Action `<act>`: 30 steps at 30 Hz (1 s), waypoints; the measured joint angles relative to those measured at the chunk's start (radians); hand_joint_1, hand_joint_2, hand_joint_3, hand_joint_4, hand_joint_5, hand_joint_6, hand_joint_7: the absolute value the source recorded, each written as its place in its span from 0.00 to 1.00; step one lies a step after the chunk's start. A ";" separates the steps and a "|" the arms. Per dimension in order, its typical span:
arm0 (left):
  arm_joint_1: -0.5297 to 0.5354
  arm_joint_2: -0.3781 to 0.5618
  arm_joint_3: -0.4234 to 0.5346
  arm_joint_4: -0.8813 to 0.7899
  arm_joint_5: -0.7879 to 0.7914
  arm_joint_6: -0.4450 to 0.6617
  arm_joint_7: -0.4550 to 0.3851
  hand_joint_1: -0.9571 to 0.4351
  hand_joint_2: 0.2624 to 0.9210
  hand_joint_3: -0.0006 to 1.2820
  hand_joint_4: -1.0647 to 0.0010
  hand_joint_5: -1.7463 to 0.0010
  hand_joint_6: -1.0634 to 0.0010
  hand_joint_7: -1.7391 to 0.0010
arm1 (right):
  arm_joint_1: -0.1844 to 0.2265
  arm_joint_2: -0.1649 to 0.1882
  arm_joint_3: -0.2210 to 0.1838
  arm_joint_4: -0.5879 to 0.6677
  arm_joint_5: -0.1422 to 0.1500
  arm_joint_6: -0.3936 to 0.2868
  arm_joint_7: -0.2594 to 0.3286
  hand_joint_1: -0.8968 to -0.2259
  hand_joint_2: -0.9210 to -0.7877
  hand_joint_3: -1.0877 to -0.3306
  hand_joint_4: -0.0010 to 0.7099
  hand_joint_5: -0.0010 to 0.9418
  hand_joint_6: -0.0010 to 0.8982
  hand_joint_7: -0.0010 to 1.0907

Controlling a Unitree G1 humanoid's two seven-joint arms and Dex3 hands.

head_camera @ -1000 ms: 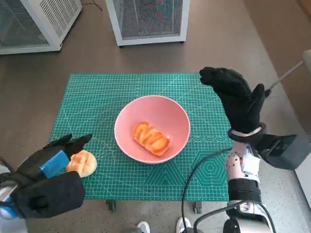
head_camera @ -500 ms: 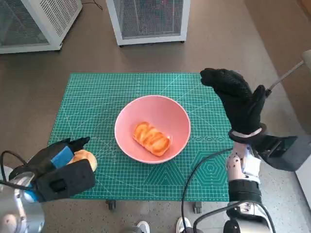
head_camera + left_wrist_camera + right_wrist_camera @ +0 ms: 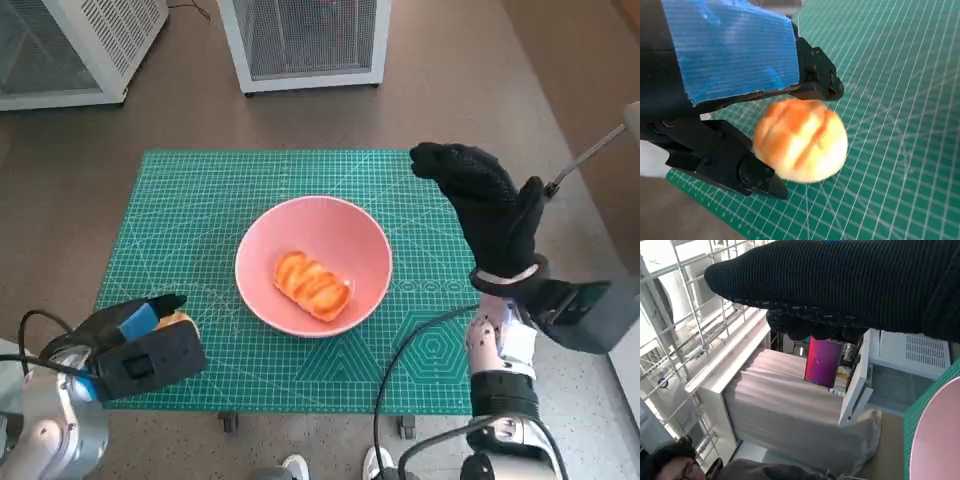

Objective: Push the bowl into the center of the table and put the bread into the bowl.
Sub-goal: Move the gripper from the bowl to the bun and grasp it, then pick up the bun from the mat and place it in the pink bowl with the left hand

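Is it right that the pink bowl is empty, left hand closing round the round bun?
No. The pink bowl already holds a glazed orange bread, as the head view shows. The rest holds: the left hand has its fingers round the round bun.

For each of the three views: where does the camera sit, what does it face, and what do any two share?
Head: above, looking steeply down at mat, bowl, both forearms.
Left wrist: behind left robot hand, facing the bun between its fingers.
Right wrist: behind right robot hand, facing shelving and a person.
Shared: bun and left robot hand in head and left wrist; bowl rim in head and right wrist.
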 measured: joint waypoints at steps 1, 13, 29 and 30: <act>-0.004 0.002 -0.001 0.007 0.000 -0.004 -0.001 0.71 0.90 0.03 0.40 0.95 0.36 0.97 | 0.000 0.000 0.000 0.000 0.000 0.000 0.000 0.53 0.00 0.62 0.32 0.00 0.36 0.00; 0.011 0.004 0.035 0.036 -0.009 -0.116 0.079 0.69 1.00 0.06 0.36 0.30 0.39 0.39 | 0.002 -0.005 0.000 -0.005 0.001 0.009 0.000 0.52 0.00 0.63 0.32 0.00 0.36 0.00; 0.093 -0.021 0.264 -0.205 -0.084 -0.221 0.136 0.69 1.00 0.03 0.31 0.36 0.38 0.35 | 0.003 -0.006 0.000 -0.006 0.002 0.021 0.006 0.52 0.00 0.63 0.32 0.00 0.36 0.00; 0.093 -0.023 0.275 -0.216 -0.087 -0.233 0.143 0.69 0.99 0.02 0.30 0.36 0.37 0.36 | 0.003 -0.006 0.000 -0.006 0.002 0.021 0.006 0.52 0.00 0.63 0.32 0.00 0.36 0.00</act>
